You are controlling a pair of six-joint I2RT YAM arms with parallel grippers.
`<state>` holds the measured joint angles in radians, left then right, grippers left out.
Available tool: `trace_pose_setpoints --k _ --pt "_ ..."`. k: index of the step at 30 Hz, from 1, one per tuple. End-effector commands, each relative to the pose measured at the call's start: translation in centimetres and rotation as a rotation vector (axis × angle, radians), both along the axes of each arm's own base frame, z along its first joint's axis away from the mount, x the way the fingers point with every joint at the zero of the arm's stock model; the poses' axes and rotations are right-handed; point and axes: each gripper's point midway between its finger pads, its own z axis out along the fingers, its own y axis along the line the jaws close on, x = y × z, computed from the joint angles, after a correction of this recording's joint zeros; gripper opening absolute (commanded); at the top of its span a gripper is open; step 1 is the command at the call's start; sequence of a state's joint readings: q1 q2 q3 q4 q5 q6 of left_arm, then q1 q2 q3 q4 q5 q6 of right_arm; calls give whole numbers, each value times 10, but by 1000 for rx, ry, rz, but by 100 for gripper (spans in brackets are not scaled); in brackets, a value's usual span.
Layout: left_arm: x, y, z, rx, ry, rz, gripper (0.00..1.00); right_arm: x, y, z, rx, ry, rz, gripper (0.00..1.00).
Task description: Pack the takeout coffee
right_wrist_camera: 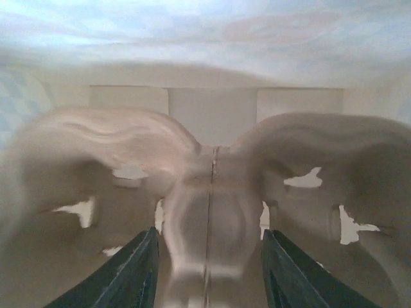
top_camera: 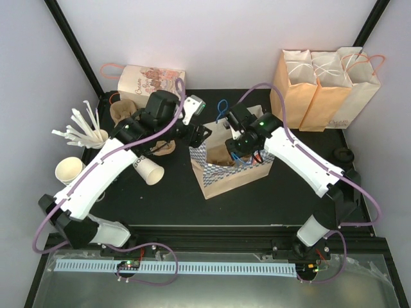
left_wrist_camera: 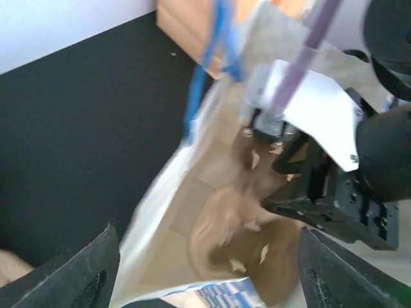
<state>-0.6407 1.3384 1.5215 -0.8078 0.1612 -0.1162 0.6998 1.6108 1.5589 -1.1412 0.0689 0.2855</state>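
Observation:
An open paper bag (top_camera: 221, 179) with a blue-and-white checked rim stands mid-table. Inside it lies a brown pulp cup carrier (left_wrist_camera: 257, 237). My right gripper (top_camera: 239, 153) reaches down into the bag. Its fingers (right_wrist_camera: 138, 269) press both sides of the carrier's centre ridge (right_wrist_camera: 212, 218), so it is shut on the carrier. My left gripper (top_camera: 200, 133) hovers at the bag's left rim (left_wrist_camera: 160, 192), open with nothing between its fingers (left_wrist_camera: 90, 273). One takeout coffee cup (top_camera: 148, 170), white with black print, lies on its side by my left arm, with no lid showing on it.
Plain white cups (top_camera: 69, 170) and a holder of white cutlery (top_camera: 83, 131) stand at the left. A printed bag (top_camera: 151, 80) and more brown carriers (top_camera: 122, 112) are at the back left. Three paper bags (top_camera: 327, 90) stand back right. A black lid (top_camera: 343, 154) lies near the right edge.

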Motion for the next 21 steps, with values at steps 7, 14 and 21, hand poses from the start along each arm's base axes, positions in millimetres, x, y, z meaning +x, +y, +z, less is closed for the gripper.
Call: trace_pose_setpoints --k 7,14,21 --pt "-83 -61 34 -201 -171 -543 75 7 18 21 36 -4 52 47" --pt "-104 -67 36 -294 -191 -625 78 8 21 26 34 5 58 47" --pt "-93 -72 38 -249 -241 -548 78 7 23 25 45 18 65 47"
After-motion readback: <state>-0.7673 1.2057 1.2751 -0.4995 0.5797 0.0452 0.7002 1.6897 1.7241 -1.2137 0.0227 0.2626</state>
